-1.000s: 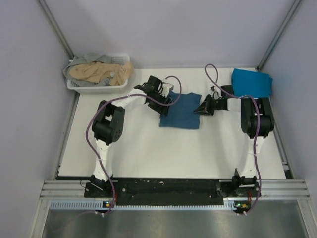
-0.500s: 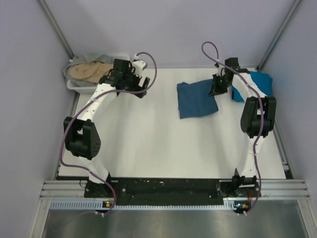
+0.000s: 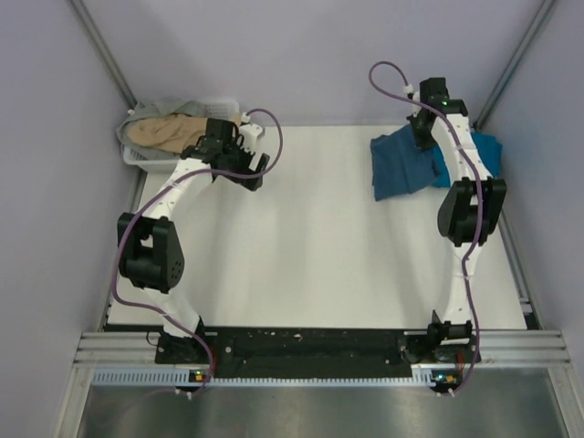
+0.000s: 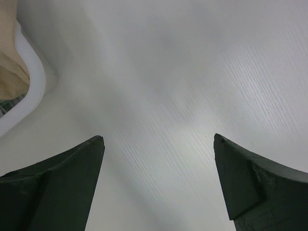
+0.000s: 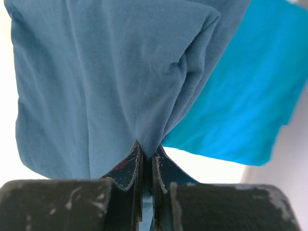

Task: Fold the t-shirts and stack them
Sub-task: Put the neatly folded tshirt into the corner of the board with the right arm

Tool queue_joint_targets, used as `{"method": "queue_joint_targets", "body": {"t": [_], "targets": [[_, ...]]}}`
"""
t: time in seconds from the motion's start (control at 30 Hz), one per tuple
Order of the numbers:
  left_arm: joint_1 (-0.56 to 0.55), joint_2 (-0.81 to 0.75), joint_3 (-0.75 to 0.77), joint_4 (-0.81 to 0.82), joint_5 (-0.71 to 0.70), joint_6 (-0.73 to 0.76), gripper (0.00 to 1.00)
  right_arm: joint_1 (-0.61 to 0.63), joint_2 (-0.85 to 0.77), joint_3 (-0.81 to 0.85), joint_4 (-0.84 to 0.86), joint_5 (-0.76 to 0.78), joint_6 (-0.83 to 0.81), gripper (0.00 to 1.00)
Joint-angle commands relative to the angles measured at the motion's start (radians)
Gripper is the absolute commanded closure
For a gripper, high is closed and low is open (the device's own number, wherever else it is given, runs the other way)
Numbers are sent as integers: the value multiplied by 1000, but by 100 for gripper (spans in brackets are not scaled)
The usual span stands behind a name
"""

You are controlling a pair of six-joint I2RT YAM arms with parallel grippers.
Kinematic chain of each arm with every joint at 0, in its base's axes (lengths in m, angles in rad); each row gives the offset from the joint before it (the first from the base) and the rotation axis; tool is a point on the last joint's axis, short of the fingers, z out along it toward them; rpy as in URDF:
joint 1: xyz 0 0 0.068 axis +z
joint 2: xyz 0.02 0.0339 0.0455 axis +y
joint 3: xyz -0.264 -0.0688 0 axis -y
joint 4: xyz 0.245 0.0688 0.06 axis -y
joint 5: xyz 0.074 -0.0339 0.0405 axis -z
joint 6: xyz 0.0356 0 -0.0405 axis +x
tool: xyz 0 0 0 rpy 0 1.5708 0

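My left jaws stand wide apart with nothing between them. They hang over the bare white bench (image 3: 301,246), just beside the right end of the white slatted plastic basket (image 3: 170,165). In my left wrist view, two dark fingers (image 4: 57,187) frame the pale bench surface, and the basket's rounded rim curves in at the left edge.

Inside the basket lies a crumpled tan cloth t-shirt (image 3: 164,133). A grey cloth t-shirt (image 3: 170,108) is bunched behind it against the far side.

My right arm reaches to the far right corner of the bench. My right jaws are clamped together on a pinched fold of the dark teal-blue cloth t-shirt (image 3: 400,170). In my right wrist view, that cloth gathers into creases where the jaws bite it and spreads out wide beyond them.

The brighter cyan-blue t-shirt (image 3: 490,149) lies flat in the far right corner, near the wall. From above, the dark teal-blue t-shirt sits just to its left, with my right arm crossing over where the two meet. In my right wrist view, the teal cloth covers part of the cyan one, but I cannot tell whether it rests on it or hangs above it.
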Motion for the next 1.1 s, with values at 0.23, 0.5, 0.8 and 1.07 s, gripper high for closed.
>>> {"method": "queue_joint_targets", "body": {"t": [0.23, 0.5, 0.8, 1.07], "targets": [[19, -25, -24, 41, -2, 20, 1, -38, 13, 220, -2, 265, -214, 100], [21, -17, -16, 42, -2, 19, 1, -84, -36, 253, 10, 299, -263, 100], [21, -13, -19, 49, -10, 25, 1, -99, -85, 264, 43, 264, -283, 100], [22, -13, -22, 47, -17, 28, 1, -151, -58, 260, 69, 241, -268, 100]]}}
